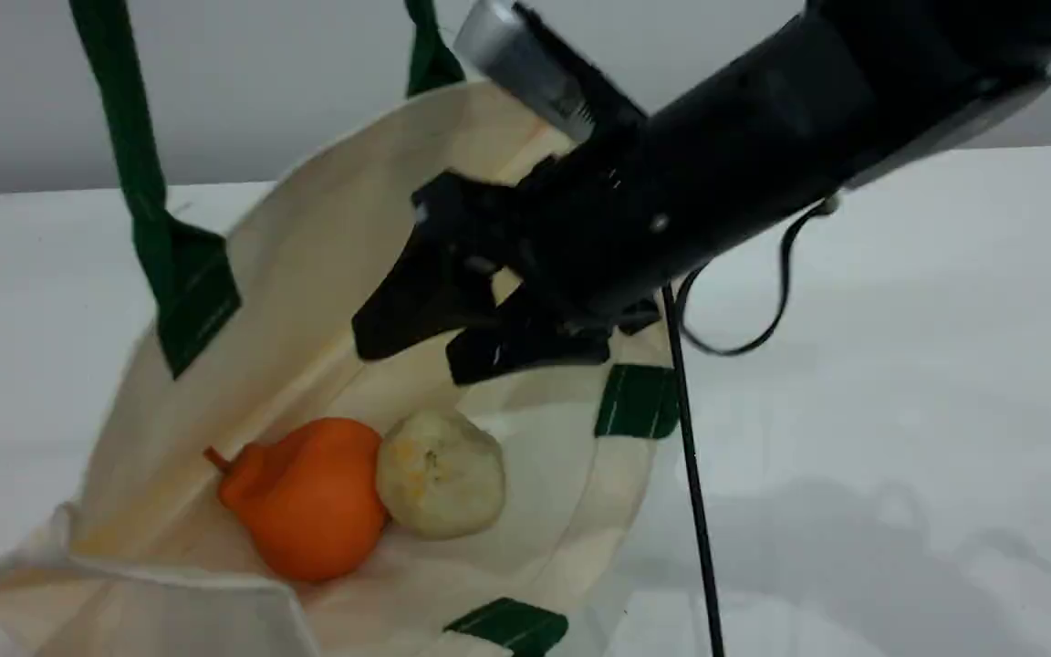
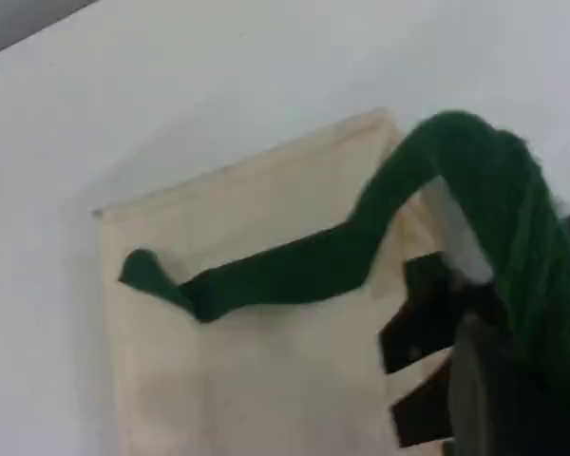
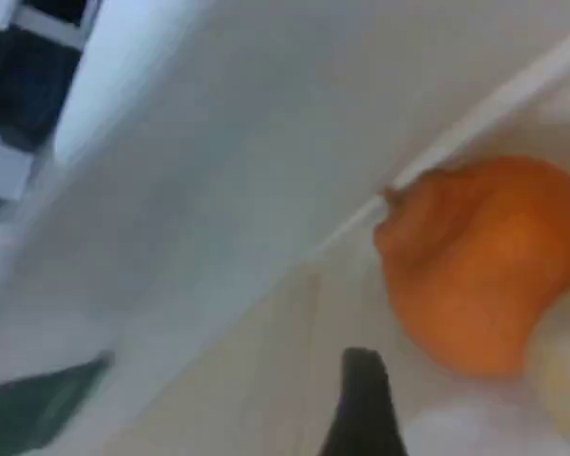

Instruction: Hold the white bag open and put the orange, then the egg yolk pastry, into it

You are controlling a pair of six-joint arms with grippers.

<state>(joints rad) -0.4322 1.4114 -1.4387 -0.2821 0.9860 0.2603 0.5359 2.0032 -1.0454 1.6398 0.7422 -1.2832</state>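
right arm (image 1: 763, 155): reaches in from upper right | right gripper (image 1: 425, 342): jaws spread, empty

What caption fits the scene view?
Orange and pastry lie touching inside the bag; open right gripper above.

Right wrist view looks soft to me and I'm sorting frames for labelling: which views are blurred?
Right wrist view: heavily blurred, the orange smeared. Left wrist view: mildly soft, the white bag still readable. Scene view: sharpest; the right gripper slightly blurred.
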